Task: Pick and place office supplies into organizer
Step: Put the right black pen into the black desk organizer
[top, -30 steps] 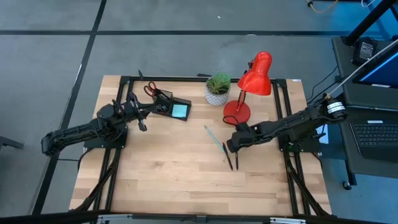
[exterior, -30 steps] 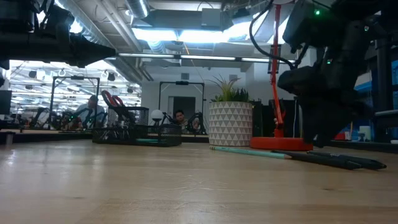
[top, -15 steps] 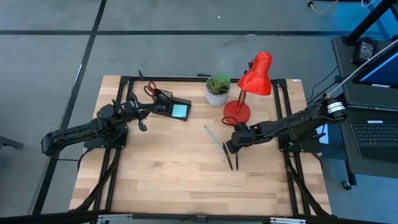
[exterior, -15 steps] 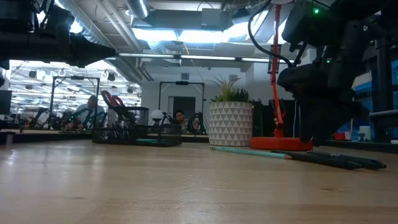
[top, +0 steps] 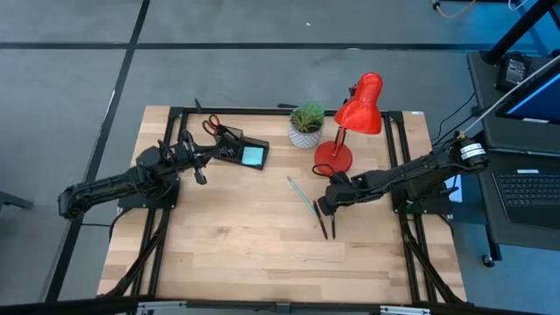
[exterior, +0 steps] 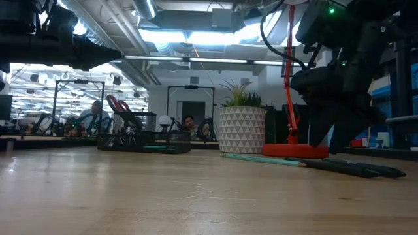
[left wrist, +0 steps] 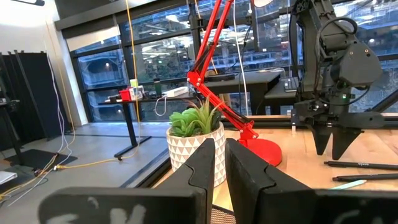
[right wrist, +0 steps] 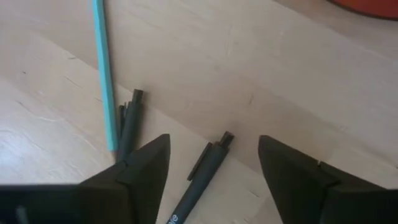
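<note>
Fingers of the right gripper stand wide, straddling one thin black pen lying on the wooden table beside a second black pen and the teal pencil, apparently set for a grasp from above. The left gripper, fingers nearly together and empty, waits near the small black compartmented organizer, which is well apart from the pens.
</note>
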Robot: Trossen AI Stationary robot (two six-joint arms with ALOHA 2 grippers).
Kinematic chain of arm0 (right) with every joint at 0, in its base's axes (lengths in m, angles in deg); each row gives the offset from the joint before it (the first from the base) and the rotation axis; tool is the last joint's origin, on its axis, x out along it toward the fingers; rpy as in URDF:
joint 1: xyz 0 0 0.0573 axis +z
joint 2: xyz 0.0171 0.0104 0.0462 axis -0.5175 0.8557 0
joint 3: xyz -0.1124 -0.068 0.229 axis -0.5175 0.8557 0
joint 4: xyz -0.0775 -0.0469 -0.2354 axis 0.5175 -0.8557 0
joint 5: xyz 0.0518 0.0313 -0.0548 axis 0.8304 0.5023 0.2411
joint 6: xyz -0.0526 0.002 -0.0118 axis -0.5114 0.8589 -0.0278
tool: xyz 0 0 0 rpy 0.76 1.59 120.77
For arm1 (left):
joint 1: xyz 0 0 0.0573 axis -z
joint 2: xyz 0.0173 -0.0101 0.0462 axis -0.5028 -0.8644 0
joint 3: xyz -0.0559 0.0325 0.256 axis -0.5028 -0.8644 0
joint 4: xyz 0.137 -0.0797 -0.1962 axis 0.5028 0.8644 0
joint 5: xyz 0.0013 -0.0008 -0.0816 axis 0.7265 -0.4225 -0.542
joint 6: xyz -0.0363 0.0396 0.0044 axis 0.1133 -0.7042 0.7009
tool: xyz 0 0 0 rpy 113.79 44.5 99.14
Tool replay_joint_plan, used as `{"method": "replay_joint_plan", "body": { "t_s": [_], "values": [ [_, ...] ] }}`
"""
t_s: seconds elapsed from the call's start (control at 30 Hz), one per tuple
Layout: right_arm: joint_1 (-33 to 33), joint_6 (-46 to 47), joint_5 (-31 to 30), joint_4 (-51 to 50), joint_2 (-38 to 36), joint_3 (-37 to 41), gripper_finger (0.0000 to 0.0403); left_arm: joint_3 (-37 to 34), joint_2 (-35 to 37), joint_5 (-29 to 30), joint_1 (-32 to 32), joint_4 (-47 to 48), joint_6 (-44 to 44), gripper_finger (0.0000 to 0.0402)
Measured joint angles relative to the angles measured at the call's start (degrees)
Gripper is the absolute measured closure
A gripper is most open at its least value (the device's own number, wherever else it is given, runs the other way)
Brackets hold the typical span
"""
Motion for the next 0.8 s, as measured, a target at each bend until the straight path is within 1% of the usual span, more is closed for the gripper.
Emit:
{"method": "replay_joint_plan", "body": {
  "t_s": [0.13,0.3,0.4,0.47,0.6,0.8],
  "values": [
    [-0.01,0.01,0.25,0.41,0.00,0.01,0.0147,0.00,0.00,0.00,0.00,-0.01,0.00,0.0370],
    [-0.02,-0.06,0.27,2.33,-0.02,0.02,0.0146,0.00,0.00,0.00,0.00,-0.02,0.00,0.0370],
    [-0.02,0.69,0.18,1.87,0.01,0.02,0.0146,0.00,0.00,0.00,0.00,0.00,0.00,0.0370],
    [0.43,1.62,-0.43,1.48,0.21,0.02,0.0146,0.00,-0.02,0.00,0.00,-0.02,0.00,0.0370],
    [1.47,1.73,-4.28,0.99,0.68,0.02,0.0146,0.00,-0.02,0.00,0.00,-0.01,0.00,0.0370],
    [3.63,5.81,-6.07,-0.69,0.68,0.02,0.0146,0.00,-0.04,0.00,0.00,0.06,0.00,0.0370]
  ]
}}
